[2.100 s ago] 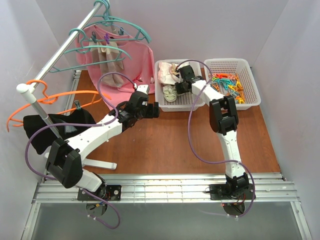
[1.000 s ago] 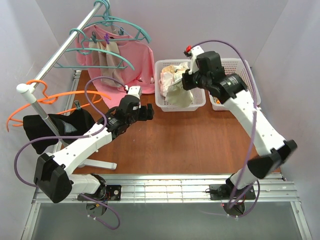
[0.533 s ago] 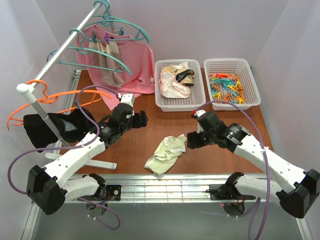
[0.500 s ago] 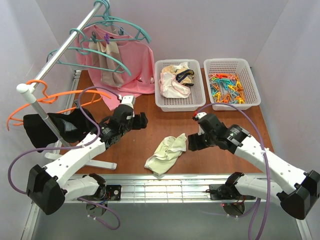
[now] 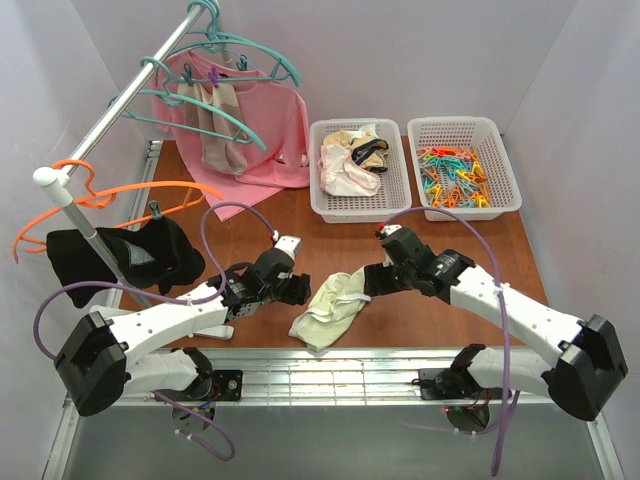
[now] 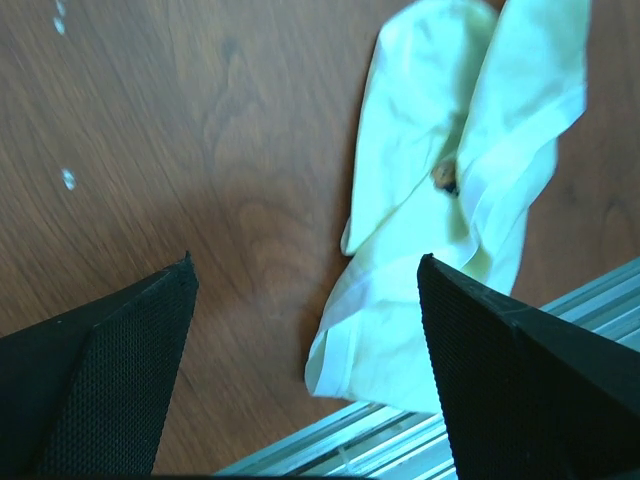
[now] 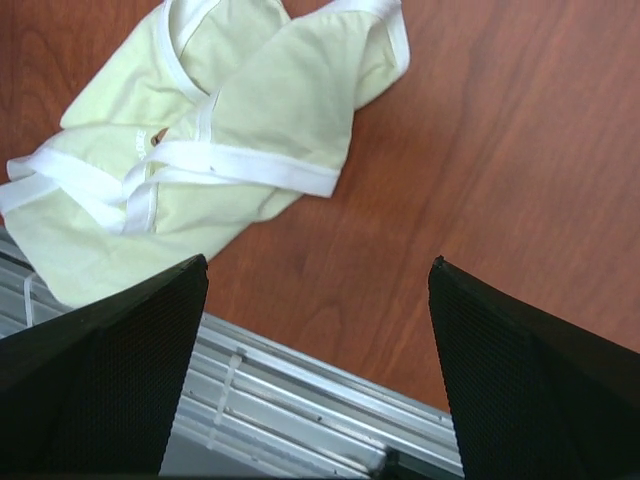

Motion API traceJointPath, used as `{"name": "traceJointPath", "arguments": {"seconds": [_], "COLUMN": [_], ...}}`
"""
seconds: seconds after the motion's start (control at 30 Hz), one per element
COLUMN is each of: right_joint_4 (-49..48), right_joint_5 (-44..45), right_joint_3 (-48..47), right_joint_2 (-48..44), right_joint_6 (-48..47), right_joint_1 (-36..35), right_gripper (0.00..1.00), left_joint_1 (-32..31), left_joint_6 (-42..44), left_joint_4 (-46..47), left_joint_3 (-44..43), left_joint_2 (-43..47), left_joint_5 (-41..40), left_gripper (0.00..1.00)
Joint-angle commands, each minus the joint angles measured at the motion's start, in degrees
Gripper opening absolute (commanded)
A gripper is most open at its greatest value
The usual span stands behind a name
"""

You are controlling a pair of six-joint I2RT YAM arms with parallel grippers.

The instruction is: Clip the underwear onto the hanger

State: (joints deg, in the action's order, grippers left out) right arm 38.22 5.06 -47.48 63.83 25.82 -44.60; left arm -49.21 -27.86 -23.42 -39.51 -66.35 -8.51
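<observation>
The underwear (image 5: pixel 330 305), pale cream-yellow briefs with white edging, lies crumpled on the wooden table close to the front rail. It also shows in the left wrist view (image 6: pixel 450 200) and the right wrist view (image 7: pixel 200 150). My left gripper (image 5: pixel 302 292) is open at its left edge, and a lower corner of the fabric lies between the spread fingers (image 6: pixel 305 270). My right gripper (image 5: pixel 372 280) is open at its right edge, holding nothing (image 7: pixel 318 262). The teal-green hanger (image 5: pixel 270 52) hangs on the rack rail at the back left, far from both grippers.
A white basket (image 5: pixel 392 205) holds pink-and-white underwear; another basket (image 5: pixel 505 170) holds coloured clips. An orange hanger (image 5: pixel 120 195) and a black garment (image 5: pixel 130 250) hang at the left. A pink garment (image 5: pixel 285 125) hangs at the back. An aluminium rail (image 5: pixel 330 365) borders the table's near edge.
The right gripper carried the underwear out of the basket, dropped it near the front rail and opened. The left arm swung down to the underwear's left side.
</observation>
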Motion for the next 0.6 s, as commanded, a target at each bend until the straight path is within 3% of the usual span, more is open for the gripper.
{"name": "traceJointPath", "arguments": {"seconds": [0.0,0.37,0.57], "right_joint_4": [-11.21,-18.61,-20.63], "right_joint_5": [-1.98,-4.62,-9.01], "right_joint_3": [1.25,0.99,2.74], "right_joint_2": [4.36,15.35,17.9], "right_joint_6": [1.42,0.1,0.11], "right_joint_1": [-0.05,4.34,5.05], "right_gripper": [0.8,0.72,0.6], "left_joint_1": [-2.37,-7.56,-10.11], "left_joint_6": [-2.81,-7.38,-11.07], "left_joint_4": [-0.57,-2.6,-3.56], "left_joint_3": [2.94,6.98,10.23], "left_joint_2": [1.57,4.29,6.84], "left_joint_5": [-0.8,-0.98,0.16], "left_gripper": [0.79,0.68,0.64]}}
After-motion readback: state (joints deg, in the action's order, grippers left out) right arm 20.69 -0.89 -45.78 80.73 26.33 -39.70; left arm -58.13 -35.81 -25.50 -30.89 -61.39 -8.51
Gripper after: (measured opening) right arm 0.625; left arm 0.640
